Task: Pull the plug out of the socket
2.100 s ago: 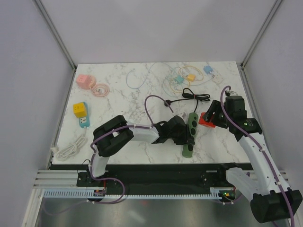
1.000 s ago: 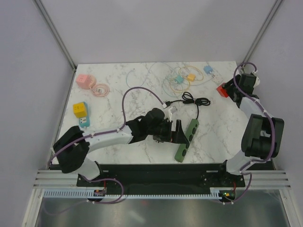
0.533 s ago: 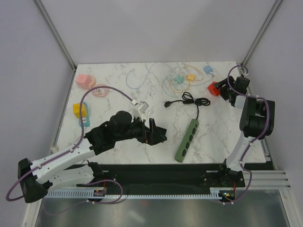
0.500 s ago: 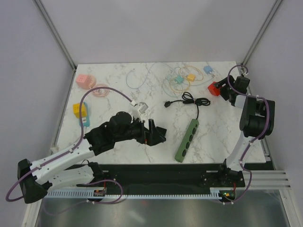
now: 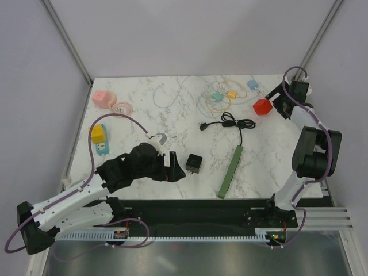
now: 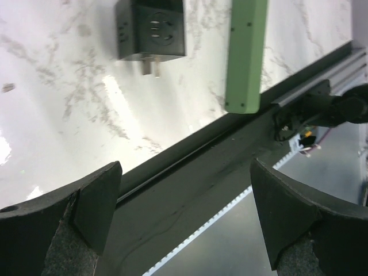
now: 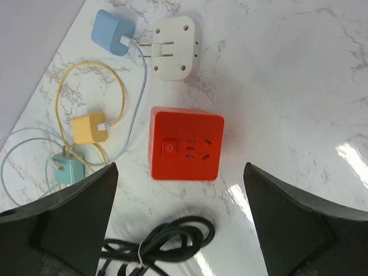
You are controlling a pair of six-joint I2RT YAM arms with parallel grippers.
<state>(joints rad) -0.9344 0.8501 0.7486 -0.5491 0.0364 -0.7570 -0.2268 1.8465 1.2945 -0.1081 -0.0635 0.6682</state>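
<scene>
- One green strip (image 5: 231, 171), one black plug (image 5: 194, 163), one red cube (image 5: 262, 106).
- The left gripper (image 6: 184, 172): spread wide, empty.
- The right gripper (image 5: 278, 103): spread wide over the cube, gripping nothing.

Bright, even light; soft shadows. Glare patches gleam on the tabletop (image 6: 57, 69) just beyond the blurred fingers (image 6: 98, 201).

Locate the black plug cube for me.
In the top view the black plug cube lies near the table's front edge, between the left gripper and the green power strip.
</scene>
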